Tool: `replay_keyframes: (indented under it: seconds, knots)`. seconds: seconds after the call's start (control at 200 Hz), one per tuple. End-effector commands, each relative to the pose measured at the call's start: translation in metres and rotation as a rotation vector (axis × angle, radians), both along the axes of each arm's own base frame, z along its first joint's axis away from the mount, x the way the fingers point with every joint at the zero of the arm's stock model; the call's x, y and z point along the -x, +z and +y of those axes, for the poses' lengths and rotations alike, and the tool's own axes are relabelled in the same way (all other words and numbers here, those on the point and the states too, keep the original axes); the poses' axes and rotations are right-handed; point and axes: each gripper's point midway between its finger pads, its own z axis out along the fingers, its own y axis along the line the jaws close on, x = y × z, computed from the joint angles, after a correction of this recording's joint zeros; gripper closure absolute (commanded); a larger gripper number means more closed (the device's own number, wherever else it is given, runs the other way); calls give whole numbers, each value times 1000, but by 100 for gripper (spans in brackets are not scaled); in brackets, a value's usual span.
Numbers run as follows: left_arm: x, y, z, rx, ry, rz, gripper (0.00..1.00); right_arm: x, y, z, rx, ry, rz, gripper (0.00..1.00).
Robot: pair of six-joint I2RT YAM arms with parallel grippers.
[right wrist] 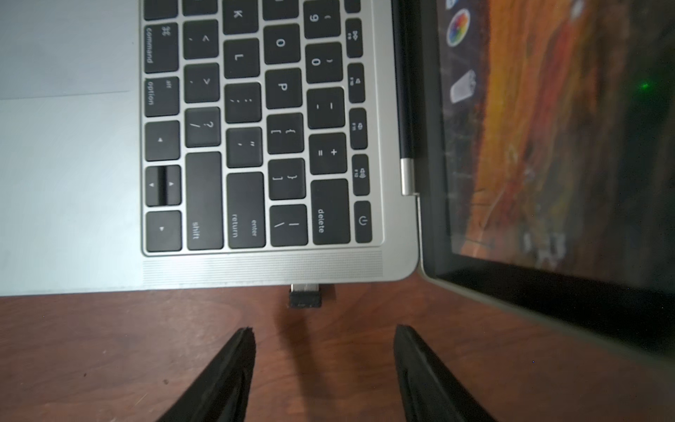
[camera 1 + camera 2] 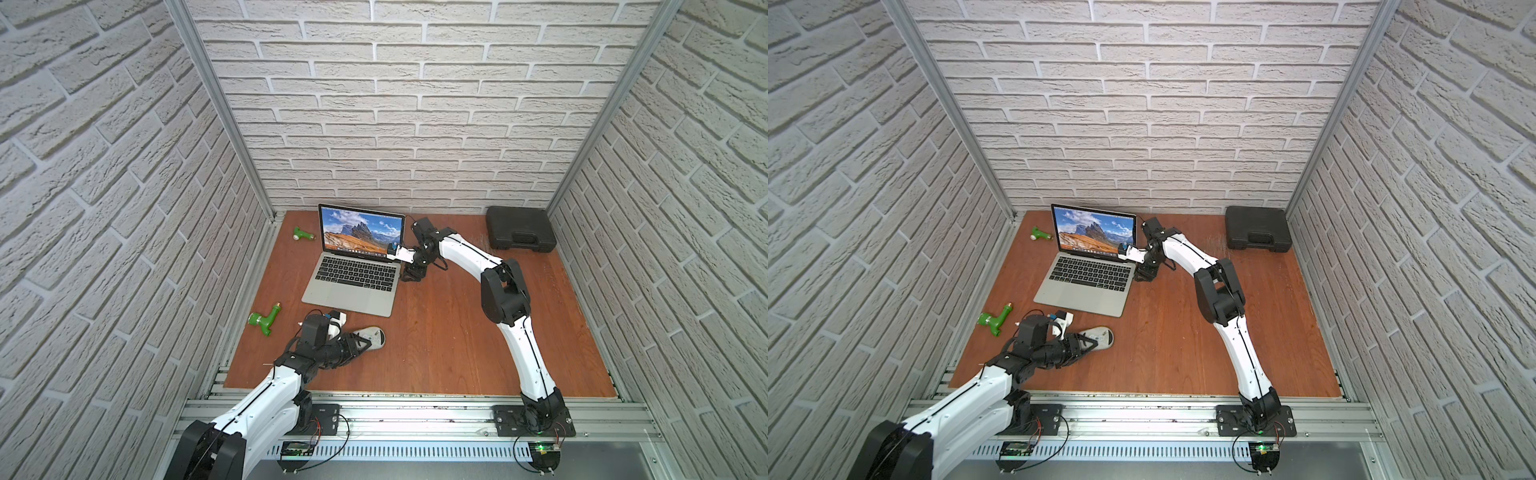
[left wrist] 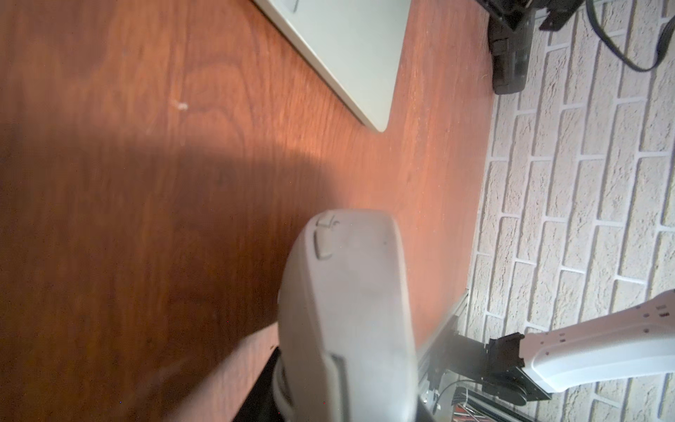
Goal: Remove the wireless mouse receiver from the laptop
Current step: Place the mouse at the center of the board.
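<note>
The silver laptop (image 2: 353, 293) stands open toward the back left of the table in both top views, with a mountain wallpaper on its screen. In the right wrist view the wireless mouse receiver (image 1: 306, 297), a tiny black stub, sticks out of the laptop's (image 1: 73, 182) side edge near the backslash and delete keys. My right gripper (image 1: 323, 332) is open just short of it, one fingertip on each side and neither touching. From above, that gripper (image 2: 411, 275) sits low at the laptop's right edge and hides the receiver. My left gripper (image 2: 357, 343) is shut on the light-grey mouse (image 2: 376, 334), which shows at the bottom of the left wrist view (image 3: 350, 310).
A black plastic case (image 2: 519, 233) lies at the back right corner. Two green toy drills lie to the left, one (image 2: 266, 320) near the left arm and one (image 2: 303, 235) to the left of the laptop's screen. Brick-pattern walls close in three sides, and a metal rail (image 2: 415, 419) runs along the front.
</note>
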Motion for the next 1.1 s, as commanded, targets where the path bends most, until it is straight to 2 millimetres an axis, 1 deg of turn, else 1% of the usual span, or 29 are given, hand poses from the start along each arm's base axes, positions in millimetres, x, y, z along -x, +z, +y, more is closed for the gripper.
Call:
replay_keyframes:
  seconds: [0.0, 0.115, 0.2, 0.37, 0.46, 0.565, 0.745, 0.845, 1.095]
  knots:
    - [-8, 10, -5, 13, -38, -50, 100, 10, -8, 2, 87, 28, 8, 33]
    - [-11, 6, -6, 5, -39, -49, 100, 9, -12, 12, 76, 35, 16, 33]
    - [-13, 6, -7, 3, -42, -45, 100, 6, -17, 14, 100, 31, 16, 33]
    - [-15, 6, -7, -4, -45, -50, 100, 6, -19, 21, 101, 47, 4, 35]
    - [-15, 5, -6, -8, -46, -51, 100, 7, -20, 22, 95, 47, 9, 41]
    - [-14, 2, -5, -13, -44, -49, 100, 8, -19, 26, 74, 50, 15, 50]
    - [-13, 2, -5, -12, -41, -50, 100, 7, -16, 33, 56, 58, -8, 54]
    - [-13, 1, -5, -12, -43, -46, 100, 8, -14, 37, 38, 67, -10, 61]
    - [-12, 0, -4, -16, -40, -44, 100, 10, -16, 42, 21, 68, -1, 73]
